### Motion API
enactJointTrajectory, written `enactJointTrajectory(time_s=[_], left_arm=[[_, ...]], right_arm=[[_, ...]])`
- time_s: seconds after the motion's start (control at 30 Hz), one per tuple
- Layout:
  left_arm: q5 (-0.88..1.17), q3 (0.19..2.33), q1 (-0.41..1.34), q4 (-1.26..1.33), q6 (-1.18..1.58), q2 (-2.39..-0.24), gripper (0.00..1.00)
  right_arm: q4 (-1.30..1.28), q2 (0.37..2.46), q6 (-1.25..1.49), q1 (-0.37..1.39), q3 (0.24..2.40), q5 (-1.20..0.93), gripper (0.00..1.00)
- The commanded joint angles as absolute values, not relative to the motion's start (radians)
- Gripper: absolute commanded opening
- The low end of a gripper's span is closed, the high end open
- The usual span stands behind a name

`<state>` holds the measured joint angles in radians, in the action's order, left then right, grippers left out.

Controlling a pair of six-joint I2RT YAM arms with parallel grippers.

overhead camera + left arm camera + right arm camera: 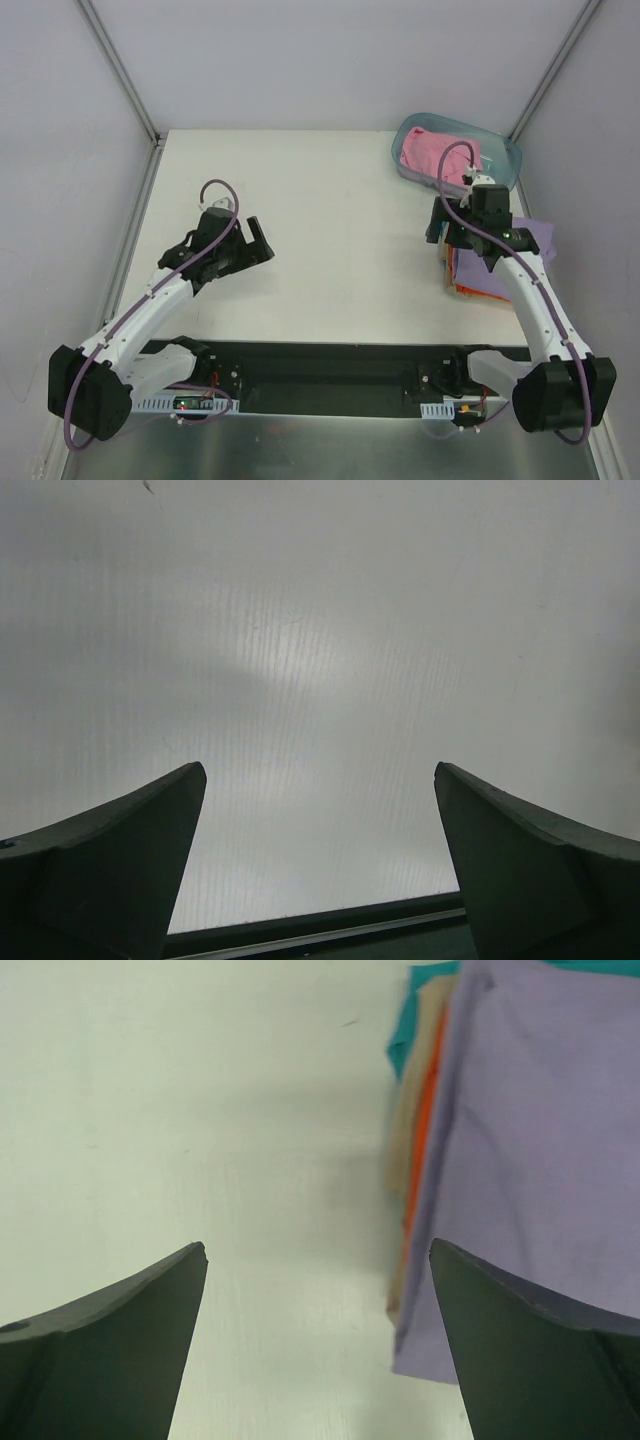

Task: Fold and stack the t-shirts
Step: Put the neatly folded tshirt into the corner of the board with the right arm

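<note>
A stack of folded t-shirts lies at the table's right edge, with the lavender shirt (535, 240) on top and orange (466, 277) and teal layers under it. In the right wrist view the lavender top (540, 1140), the orange edge (428, 1110) and the teal edge (403, 1022) show. The pink shirt (438, 150) lies crumpled in the tub. My right gripper (445, 235) is open and empty above the stack's left edge (318, 1260). My left gripper (262, 243) is open and empty over the bare table at the left (320, 780).
The translucent blue-green tub (508, 158) stands at the back right corner. The white table (340, 220) is walled by pale panels on three sides. A black rail with the arm bases runs along the near edge (320, 375).
</note>
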<state>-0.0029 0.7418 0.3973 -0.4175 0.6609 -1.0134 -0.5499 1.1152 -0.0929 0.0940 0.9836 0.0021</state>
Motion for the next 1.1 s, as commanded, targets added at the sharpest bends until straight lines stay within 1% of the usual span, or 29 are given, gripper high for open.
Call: enactJointTrajectory(time_s=[0.0,0.1,0.13,0.23,0.3,0.47,0.73,1.07], left_arm=[[-0.071,0.767,0.383,-0.462,0.698,-0.965,0.99],[-0.069,0.764,0.383,-0.462,0.683,-0.962,0.99],[-0.071,0.762,0.383,-0.462,0.683,-0.959,0.99],[-0.077,0.753,0.383,-0.459,0.702,-0.951,0.99],[-0.09,0.739,0.383,-0.45,0.707,-0.945,0.99],[-0.095,0.689,0.383,-0.397,0.732,-0.923,0.99],[-0.09,0.591,0.383,-0.33,0.772,-0.853,0.99],[-0.11,0.574,0.383,-0.31,0.758,-0.801,0.99]], right_arm=[[-0.338,1.063,-0.023,0.182,0.879,-0.077,0.97],[-0.298,1.103,-0.005,0.253,0.832,-0.042,0.97],[-0.247,1.111,-0.002,0.294,0.801,-0.044,0.97],[-0.149,1.152,-0.002,0.357,0.758,-0.107,0.97],[-0.105,1.193,-0.003,0.391,0.739,-0.112,0.96],[0.067,1.221,0.037,0.428,0.672,-0.184,0.97],[0.222,1.163,0.018,0.457,0.591,-0.204,0.97],[0.262,1.062,0.008,0.459,0.509,-0.166,0.97]])
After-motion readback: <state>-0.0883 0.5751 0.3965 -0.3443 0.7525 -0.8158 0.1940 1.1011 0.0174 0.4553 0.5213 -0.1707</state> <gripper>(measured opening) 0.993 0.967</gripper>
